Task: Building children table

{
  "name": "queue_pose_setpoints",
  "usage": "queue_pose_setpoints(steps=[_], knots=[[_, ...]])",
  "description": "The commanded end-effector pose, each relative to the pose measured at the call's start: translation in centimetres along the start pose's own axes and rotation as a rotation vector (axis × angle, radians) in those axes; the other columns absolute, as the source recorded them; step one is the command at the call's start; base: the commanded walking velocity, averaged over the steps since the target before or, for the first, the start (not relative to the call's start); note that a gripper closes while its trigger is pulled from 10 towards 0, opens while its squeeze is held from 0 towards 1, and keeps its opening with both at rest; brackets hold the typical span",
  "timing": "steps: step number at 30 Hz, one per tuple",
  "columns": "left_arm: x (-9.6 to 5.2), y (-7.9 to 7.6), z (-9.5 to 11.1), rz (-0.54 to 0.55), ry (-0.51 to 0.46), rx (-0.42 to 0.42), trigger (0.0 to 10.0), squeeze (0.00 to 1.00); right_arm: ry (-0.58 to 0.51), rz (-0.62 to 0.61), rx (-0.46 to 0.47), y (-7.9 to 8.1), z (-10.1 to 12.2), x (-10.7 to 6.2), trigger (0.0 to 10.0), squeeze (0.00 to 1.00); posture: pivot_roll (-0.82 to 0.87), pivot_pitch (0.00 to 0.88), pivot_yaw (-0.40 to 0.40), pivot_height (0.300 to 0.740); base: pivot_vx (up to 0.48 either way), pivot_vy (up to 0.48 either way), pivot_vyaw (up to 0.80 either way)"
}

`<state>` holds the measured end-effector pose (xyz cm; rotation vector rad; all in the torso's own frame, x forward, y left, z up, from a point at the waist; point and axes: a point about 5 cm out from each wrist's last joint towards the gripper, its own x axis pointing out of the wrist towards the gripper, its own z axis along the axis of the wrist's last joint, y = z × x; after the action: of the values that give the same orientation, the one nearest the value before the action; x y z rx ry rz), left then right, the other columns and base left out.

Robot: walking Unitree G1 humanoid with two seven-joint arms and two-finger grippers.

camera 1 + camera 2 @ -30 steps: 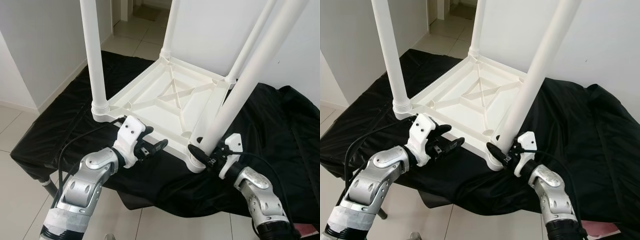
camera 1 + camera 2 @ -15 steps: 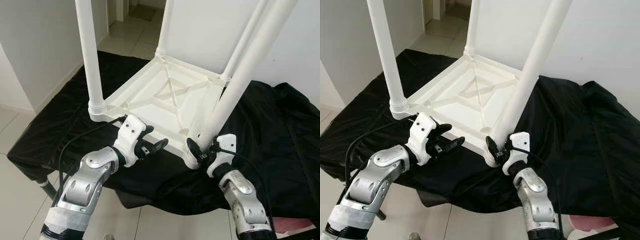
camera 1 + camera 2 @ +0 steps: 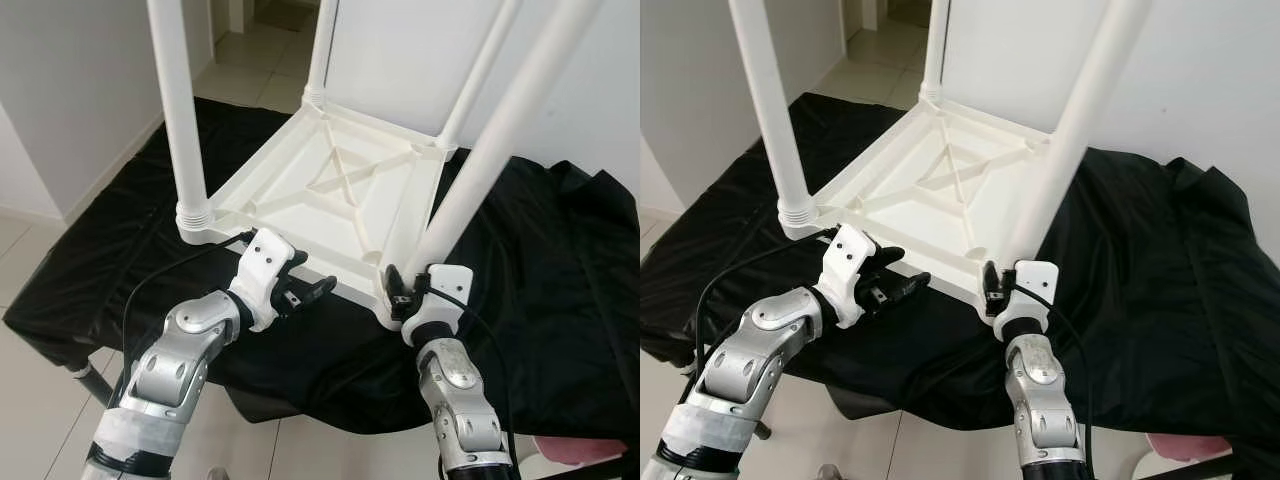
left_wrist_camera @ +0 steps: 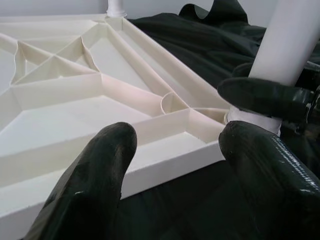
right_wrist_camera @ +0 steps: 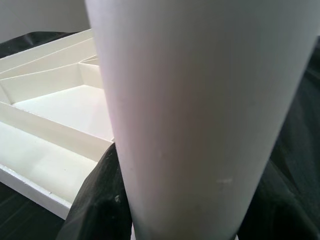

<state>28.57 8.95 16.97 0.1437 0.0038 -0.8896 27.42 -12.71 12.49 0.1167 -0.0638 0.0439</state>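
Upturned children table (image 3: 340,200): four legs seated. Right claw (image 3: 405,292) clenched round nearest leg (image 3: 490,150); left claw (image 3: 305,290) released beside rim. Flipping remains.

walls (image 3: 70,90): white | floor (image 3: 255,70): pale tiles | black cloth (image 3: 560,290): draped, rumpled | daylight

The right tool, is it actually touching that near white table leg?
Touching. The right wrist view shows the right tool with black fingers pressed against the near leg; the left wrist view shows a finger wrapped around the leg's base.
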Motion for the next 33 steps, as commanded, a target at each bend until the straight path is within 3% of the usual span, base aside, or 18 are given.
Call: queue_pose_setpoints(steps=[1, 14, 15, 16, 17, 25, 26, 27, 28, 30, 31, 33], knots=[[0.1, 0.2, -0.2, 0.044, 0.002, -0.001, 10.0, 0.0, -0.018, -0.005, 0.019, 0.4, 0.5, 0.1, 10.0, 0.0, 0.02, 0.023, -0.099, 0.74, 0.0, 0.0, 0.0], [0.2, 0.1, -0.1, 0.05, -0.007, 0.0, 10.0, 0.0, -0.018, 0.011, 0.019, 0.9, 0.6, 0.5, 10.0, 0.0, 0.03, 0.017, -0.106, 0.74, 0.0, 0.0, 0.0], [0.1, 0.1, -0.1, 0.05, -0.007, 0.001, 10.0, 0.0, -0.019, 0.06, 0.05, 1.3, 0.7, 0.4, 10.0, 0.93, 0.03, 0.018, -0.108, 0.74, 0.0, 0.0, 0.0], [0.1, 0.1, -0.1, 0.05, -0.007, 0.001, 10.0, 0.0, -0.019, 0.06, 0.05, 1.3, 0.7, 0.4, 10.0, 0.93, 0.03, 0.018, -0.108, 0.74, 0.0, 0.0, 0.0], [0.0, 0.0, -0.2, 0.044, -0.002, 0.004, 10.0, 0.0, -0.032, 0.086, 0.056, 1.5, 0.9, 0.4, 10.0, 1.0, 0.03, 0.019, -0.107, 0.74, 0.0, 0.0, 0.0], [-0.5, -0.2, -0.7, 0.033, 0.019, 0.004, 10.0, 0.0, -0.069, 0.205, 0.036, 0.8, 1.8, 0.1, 10.0, 1.0, 0.03, 0.024, -0.106, 0.74, 0.0, 0.0, 0.0], [-0.5, -0.2, -0.7, 0.033, 0.02, 0.004, 10.0, 0.0, -0.065, 0.223, 0.035, 0.6, 1.8, 0.0, 10.0, 0.91, 0.03, 0.024, -0.106, 0.74, 0.0, 0.0, 0.0], [-0.6, -0.3, -0.7, 0.034, 0.021, 0.004, 10.0, 0.0, -0.061, 0.261, 0.023, -0.2, 1.9, -0.1, 10.0, 0.0, 0.03, 0.024, -0.106, 0.74, 0.0, 0.0, 0.0], [-0.6, -0.3, -0.7, 0.034, 0.021, 0.004, 10.0, 0.0, -0.061, 0.261, 0.023, -0.2, 1.9, -0.1, 10.0, 0.0, 0.03, 0.024, -0.106, 0.74, 0.0, 0.0, 0.0], [-0.6, -0.3, -0.8, 0.033, 0.024, 0.002, 10.0, 0.0, -0.034, 0.402, -0.007, -1.4, 1.7, -0.4, 10.0, 0.0, 0.02, 0.027, -0.091, 0.74, 0.0, 0.0, 0.0], [-0.6, -0.3, -0.8, 0.033, 0.024, 0.002, 10.0, 0.0, -0.034, 0.402, -0.007, -1.4, 1.7, -0.4, 10.0, 0.0, 0.02, 0.027, -0.091, 0.74, 0.0, 0.0, 0.0], [-0.6, -0.3, -0.8, 0.03, 0.025, -0.001, 10.0, 0.0, -0.003, 0.516, -0.01, -2.0, 1.5, -0.4, 10.0, 0.0, 0.01, 0.025, -0.085, 0.74, 0.0, 0.0, 0.0]])
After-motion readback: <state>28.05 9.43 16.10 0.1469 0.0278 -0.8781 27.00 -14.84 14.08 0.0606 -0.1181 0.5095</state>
